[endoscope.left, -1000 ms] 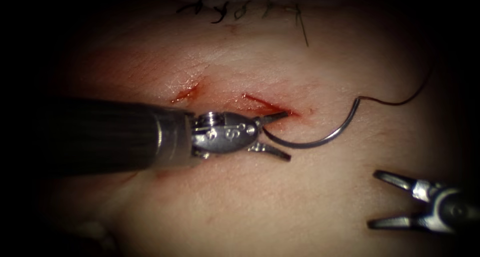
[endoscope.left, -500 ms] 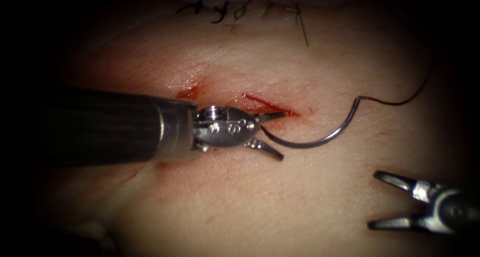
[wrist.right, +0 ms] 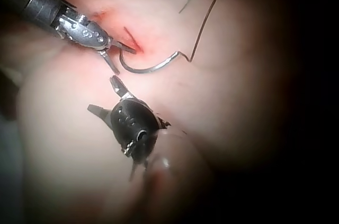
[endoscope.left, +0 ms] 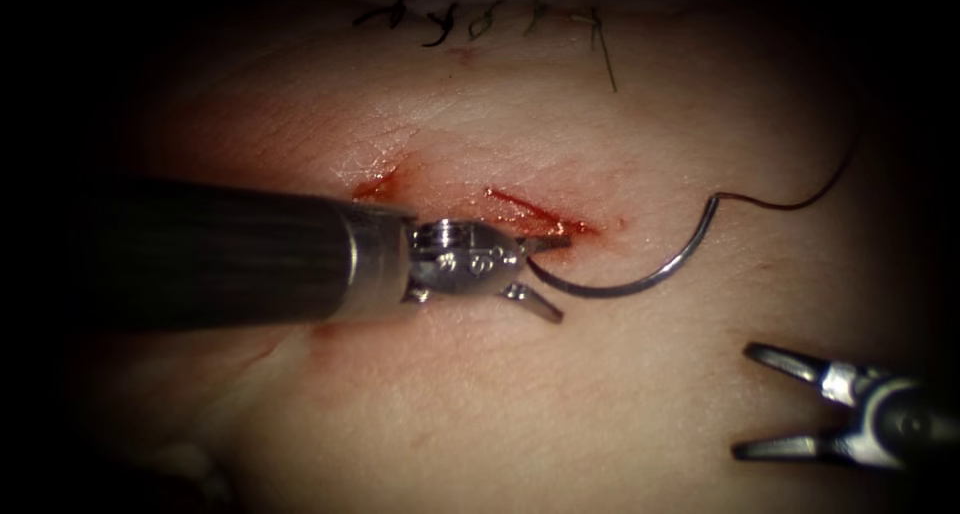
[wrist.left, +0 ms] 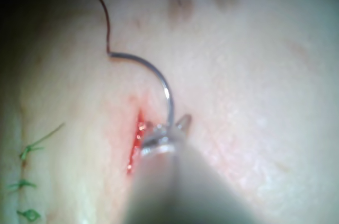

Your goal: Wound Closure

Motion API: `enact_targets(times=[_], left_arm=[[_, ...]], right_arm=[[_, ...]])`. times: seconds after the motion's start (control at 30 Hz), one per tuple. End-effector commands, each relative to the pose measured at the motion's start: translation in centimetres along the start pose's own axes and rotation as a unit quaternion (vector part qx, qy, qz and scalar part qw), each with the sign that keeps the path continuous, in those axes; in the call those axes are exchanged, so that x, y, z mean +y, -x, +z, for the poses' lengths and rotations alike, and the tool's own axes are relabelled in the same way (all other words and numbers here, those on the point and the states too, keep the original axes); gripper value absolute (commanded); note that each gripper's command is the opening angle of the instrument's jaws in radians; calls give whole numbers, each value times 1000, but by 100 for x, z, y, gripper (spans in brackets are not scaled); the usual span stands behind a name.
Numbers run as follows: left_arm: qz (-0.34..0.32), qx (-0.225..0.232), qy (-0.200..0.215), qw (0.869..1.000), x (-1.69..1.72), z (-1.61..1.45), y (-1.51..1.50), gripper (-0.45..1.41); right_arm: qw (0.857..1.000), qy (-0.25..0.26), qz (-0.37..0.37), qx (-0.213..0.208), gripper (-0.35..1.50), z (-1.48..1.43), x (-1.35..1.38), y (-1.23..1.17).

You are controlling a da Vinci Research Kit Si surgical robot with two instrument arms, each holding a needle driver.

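Lying on the tissue at the cut's right end, the curved needle has its tip between the left tool's parted, empty jaws; thread trails right. The right tool, wide open, holds nothing.

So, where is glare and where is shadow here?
Endoscope view: dark rim around the lit pale pork tissue; glints on the left arm's open, empty metal claw astride the tip end of the curved steel needle at the red cut, entry into tissue unclear. Right wrist view: glints on the right arm's open, empty claw.
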Motion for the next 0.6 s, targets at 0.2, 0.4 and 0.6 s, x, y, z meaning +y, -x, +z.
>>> enact_targets(times=[0.2, 0.4, 0.6], left_arm=[[9, 1, 2, 1000, -2, 4, 1, -13], [-2, -20, -41, 999, 11, -16, -7, -45], [-13, -33, -79, 996, 28, -37, -16, -45]], right_arm=[[1000, -1, 1, 1, 125, 9, -6, 3], [999, 14, 39, -8, 126, 15, -8, -5], [995, 55, 79, -35, 126, 25, -14, -27]])
